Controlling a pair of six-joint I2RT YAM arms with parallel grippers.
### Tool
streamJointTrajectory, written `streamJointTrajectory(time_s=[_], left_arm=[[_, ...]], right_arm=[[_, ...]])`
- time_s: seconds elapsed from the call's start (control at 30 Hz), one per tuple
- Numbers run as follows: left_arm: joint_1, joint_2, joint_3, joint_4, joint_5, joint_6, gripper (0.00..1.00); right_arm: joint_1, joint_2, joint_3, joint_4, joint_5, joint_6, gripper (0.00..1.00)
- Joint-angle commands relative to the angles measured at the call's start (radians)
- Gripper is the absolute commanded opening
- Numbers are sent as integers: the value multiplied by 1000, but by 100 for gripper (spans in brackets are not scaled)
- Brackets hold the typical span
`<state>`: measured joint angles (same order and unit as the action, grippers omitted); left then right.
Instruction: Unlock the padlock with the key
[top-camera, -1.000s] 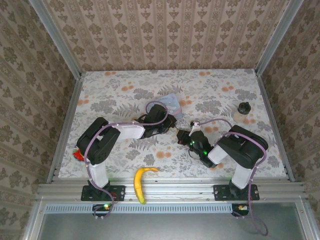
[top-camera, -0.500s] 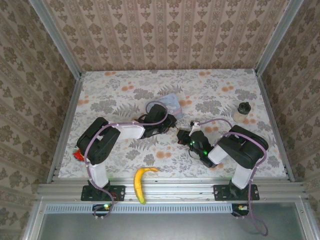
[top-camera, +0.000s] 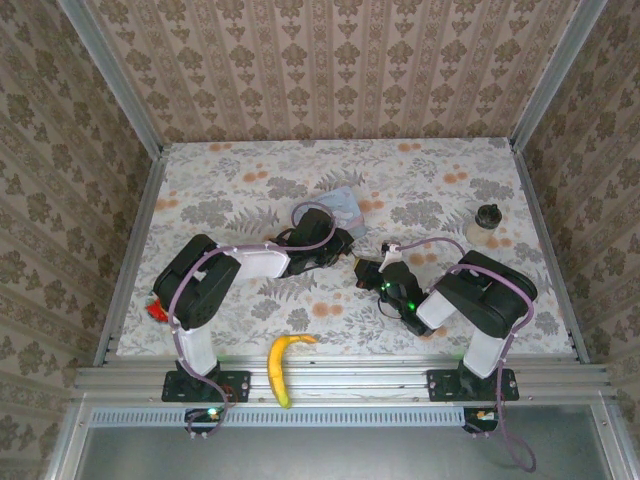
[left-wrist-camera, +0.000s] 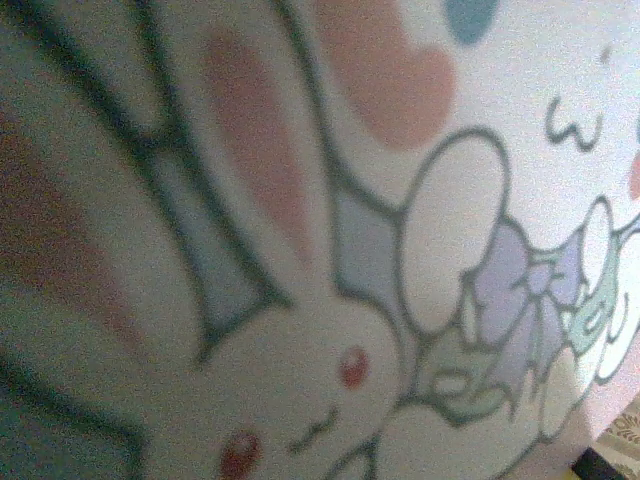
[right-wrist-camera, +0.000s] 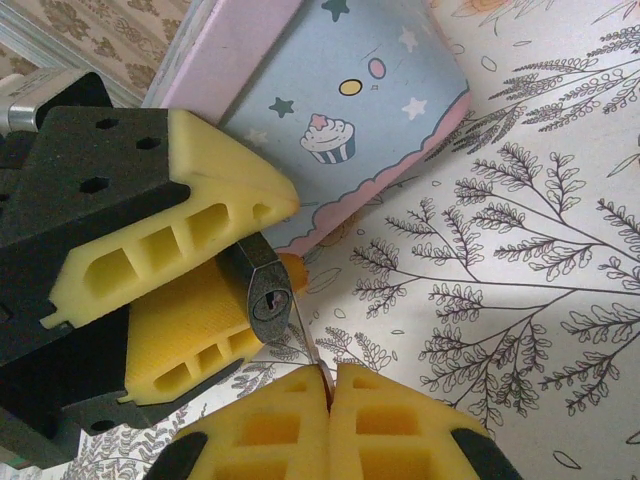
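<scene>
Near the middle of the floral-patterned worktop (top-camera: 250, 180), the left hand (right-wrist-camera: 275, 262) is clamping the small dark squarish metal padlock (right-wrist-camera: 262, 285) between its yellow fingers (right-wrist-camera: 190, 215), with the keyway facing the other arm. The right hand (right-wrist-camera: 330, 385), fingertips pressed together, is pinching the thin metal key (right-wrist-camera: 304, 338). Its blade is slanting toward 11 o'clock and reaching the keyway's edge; whether the tip is entering cannot be told. Both pick-ups are looking done. Seating the key, turning it and popping the lock open are, by my judgement, remaining. The pale blue cartoon tin (right-wrist-camera: 340, 110) is lying just beyond the padlock at 12 o'clock.
</scene>
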<state>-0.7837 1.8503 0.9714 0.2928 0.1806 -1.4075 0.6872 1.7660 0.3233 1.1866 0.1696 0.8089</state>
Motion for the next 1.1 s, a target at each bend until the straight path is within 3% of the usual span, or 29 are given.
streamJointTrajectory(time_s=[0.0,1.07], left_arm=[[-6,48,-25,-54,118,-102,0],[-5,55,-27,-36,114,-116,0]], right_arm=[[-4,-26,-12,53,30,-22,0],[8,-36,-70,99,24,-27,0]])
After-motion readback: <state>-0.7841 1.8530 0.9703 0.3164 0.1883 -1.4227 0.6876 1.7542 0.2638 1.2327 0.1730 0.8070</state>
